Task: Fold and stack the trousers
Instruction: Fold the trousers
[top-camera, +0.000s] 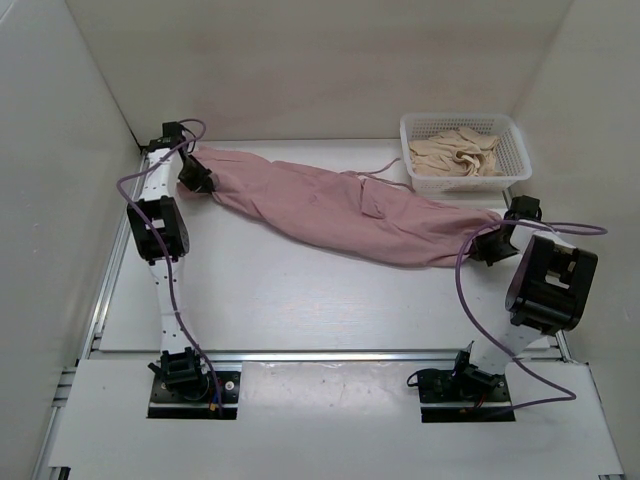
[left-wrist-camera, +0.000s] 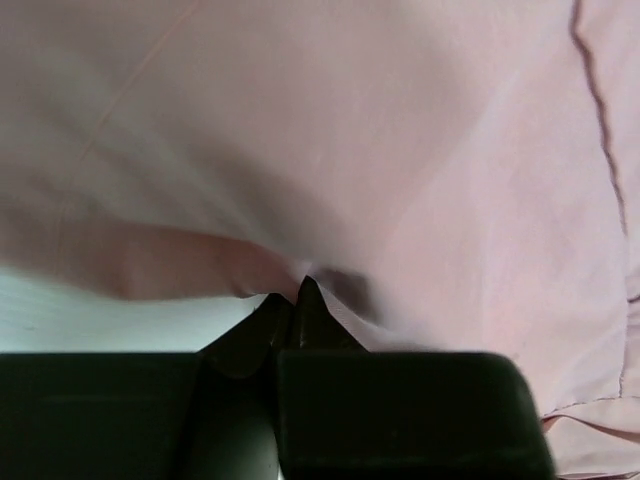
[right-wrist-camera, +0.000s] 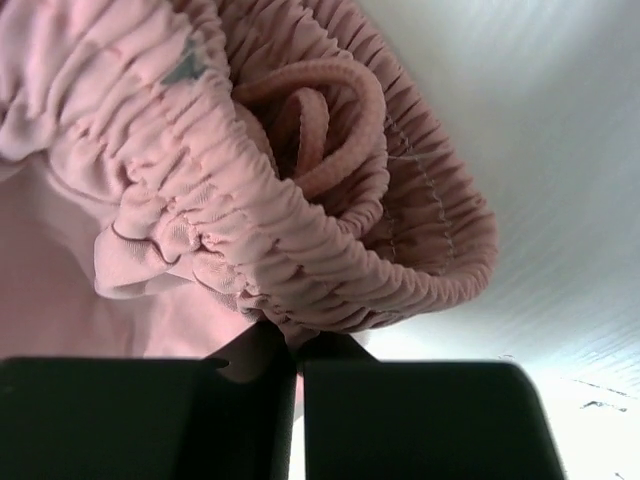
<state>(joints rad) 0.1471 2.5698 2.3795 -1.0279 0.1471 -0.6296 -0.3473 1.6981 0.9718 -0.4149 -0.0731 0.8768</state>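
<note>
One pair of trousers (top-camera: 350, 205) lies stretched between the two grippers. Its long axis runs from the left gripper (top-camera: 197, 180), pinched shut on smooth fabric, to the right gripper (top-camera: 490, 243), clamped on the waist end. Only the right wrist view shows the gathered waistband (right-wrist-camera: 330, 270) and coiled drawstring (right-wrist-camera: 320, 110). One basket (top-camera: 460, 118) stands beyond the right gripper.

— What fills the view?
— The trousers (left-wrist-camera: 400, 150): pink cloth, a seam (left-wrist-camera: 598, 110) at right.
— And the left hand (left-wrist-camera: 297, 300)?
— Pinched together on the cloth's edge, pale worktop (left-wrist-camera: 90, 315) showing at its left.
</note>
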